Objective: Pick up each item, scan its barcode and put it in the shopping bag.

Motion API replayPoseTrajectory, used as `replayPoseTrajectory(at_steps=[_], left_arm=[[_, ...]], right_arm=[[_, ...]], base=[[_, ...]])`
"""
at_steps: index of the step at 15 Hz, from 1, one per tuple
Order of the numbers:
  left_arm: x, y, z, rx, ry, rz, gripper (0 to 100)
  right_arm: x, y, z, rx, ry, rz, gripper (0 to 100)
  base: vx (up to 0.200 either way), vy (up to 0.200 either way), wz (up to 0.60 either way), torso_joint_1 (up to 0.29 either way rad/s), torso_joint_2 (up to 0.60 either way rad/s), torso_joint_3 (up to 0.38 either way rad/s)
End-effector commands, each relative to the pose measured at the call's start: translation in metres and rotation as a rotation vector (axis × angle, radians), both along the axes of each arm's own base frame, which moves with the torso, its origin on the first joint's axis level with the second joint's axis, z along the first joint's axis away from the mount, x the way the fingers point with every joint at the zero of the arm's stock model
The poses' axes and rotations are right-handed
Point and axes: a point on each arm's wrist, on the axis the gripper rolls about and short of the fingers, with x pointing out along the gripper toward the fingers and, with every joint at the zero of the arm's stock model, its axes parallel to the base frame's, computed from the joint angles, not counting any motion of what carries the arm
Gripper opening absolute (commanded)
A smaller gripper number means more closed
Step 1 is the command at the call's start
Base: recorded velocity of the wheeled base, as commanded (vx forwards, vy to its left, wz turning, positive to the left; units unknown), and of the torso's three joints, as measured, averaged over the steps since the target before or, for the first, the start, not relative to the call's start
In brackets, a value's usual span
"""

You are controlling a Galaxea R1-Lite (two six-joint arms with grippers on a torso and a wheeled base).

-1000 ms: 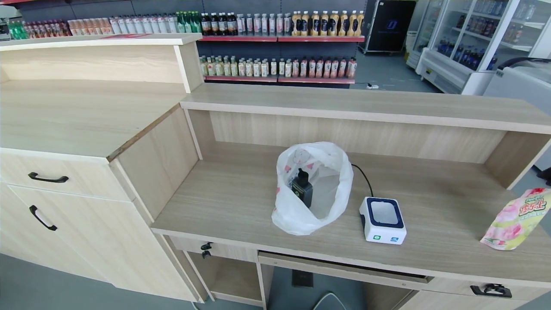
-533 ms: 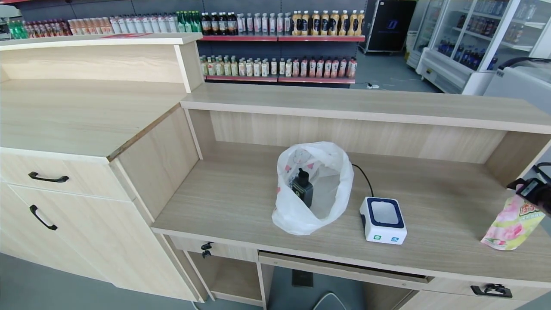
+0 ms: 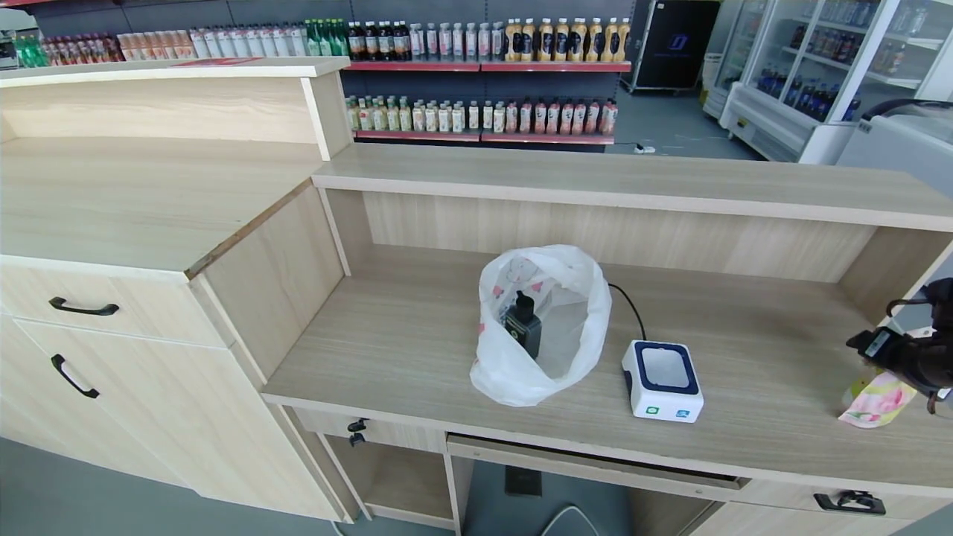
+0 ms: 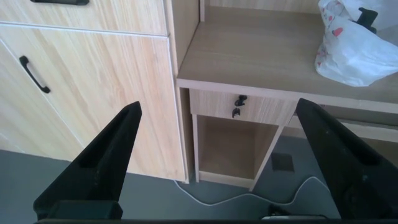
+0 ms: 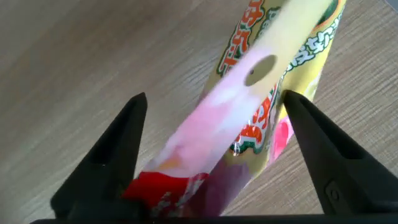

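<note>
The right tool (image 3: 902, 356) hangs over the far right end of the light wooden counter (image 3: 774, 350). Its black fingers (image 5: 118, 149) stand apart, one on each side of the upper part of the pink and yellow-green flowered plastic pouch (image 5: 249, 118). Bare wood shows between the pouch and one finger; whether the other finger touches it I cannot tell. The pouch's lower end (image 3: 877, 400) shows just below the tool, resting on the counter.

To this tool's left sits the white box-shaped barcode scanner with a dark blue window frame (image 3: 663, 381). Farther left, just beside the scanner, is the white thin plastic shopping bag (image 3: 514, 372), open at the top, with a dark pump bottle (image 3: 523, 327) upright inside.

The left tool (image 4: 217, 106) is spread wide and empty, low before the counter's front, with the bag (image 4: 354, 56) ahead of it.
</note>
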Motion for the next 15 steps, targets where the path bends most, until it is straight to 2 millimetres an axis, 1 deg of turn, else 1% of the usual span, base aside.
replayPoseTrajectory(at_steps=[1, 4, 5, 7, 9, 10, 12, 13, 14, 15], left_arm=[[0.0, 0.0, 0.0, 0.0, 0.0, 0.0, 100], [0.0, 0.0, 0.0, 0.0, 0.0, 0.0, 100], [0.0, 0.0, 0.0, 0.0, 0.0, 0.0, 100], [0.0, 0.0, 0.0, 0.0, 0.0, 0.0, 100], [0.0, 0.0, 0.0, 0.0, 0.0, 0.0, 100], [0.0, 0.0, 0.0, 0.0, 0.0, 0.0, 100], [0.0, 0.0, 0.0, 0.0, 0.0, 0.0, 100], [0.0, 0.0, 0.0, 0.0, 0.0, 0.0, 100], [0.0, 0.0, 0.0, 0.0, 0.0, 0.0, 100], [0.0, 0.0, 0.0, 0.0, 0.0, 0.0, 100]], right_arm=[[0.0, -0.002, -0.009, -0.035, 0.046, 0.027, 0], [0.002, -0.003, -0.003, -0.119, 0.048, 0.073, 0], [0.0, -0.002, -0.004, -0.135, 0.066, 0.087, 0], [-0.005, 0.001, -0.011, -0.174, 0.129, 0.11, 0], [-0.012, 0.004, -0.009, -0.217, 0.14, 0.132, 0], [-0.013, 0.006, -0.001, -0.248, 0.107, 0.133, 0], [-0.019, 0.013, 0.024, -0.322, 0.066, 0.164, 0], [-0.025, 0.023, 0.046, -0.348, 0.017, 0.215, 0], [-0.034, 0.032, 0.062, -0.357, -0.029, 0.265, 0], [-0.042, 0.039, 0.074, -0.378, -0.057, 0.302, 0]], base=[[0.0, 0.0, 0.0, 0.0, 0.0, 0.0], [0.0, 0.0, 0.0, 0.0, 0.0, 0.0], [0.0, 0.0, 0.0, 0.0, 0.0, 0.0], [0.0, 0.0, 0.0, 0.0, 0.0, 0.0], [0.0, 0.0, 0.0, 0.0, 0.0, 0.0], [0.0, 0.0, 0.0, 0.0, 0.0, 0.0], [0.0, 0.0, 0.0, 0.0, 0.0, 0.0], [0.0, 0.0, 0.0, 0.0, 0.0, 0.0], [0.0, 0.0, 0.0, 0.0, 0.0, 0.0], [0.0, 0.0, 0.0, 0.0, 0.0, 0.0]])
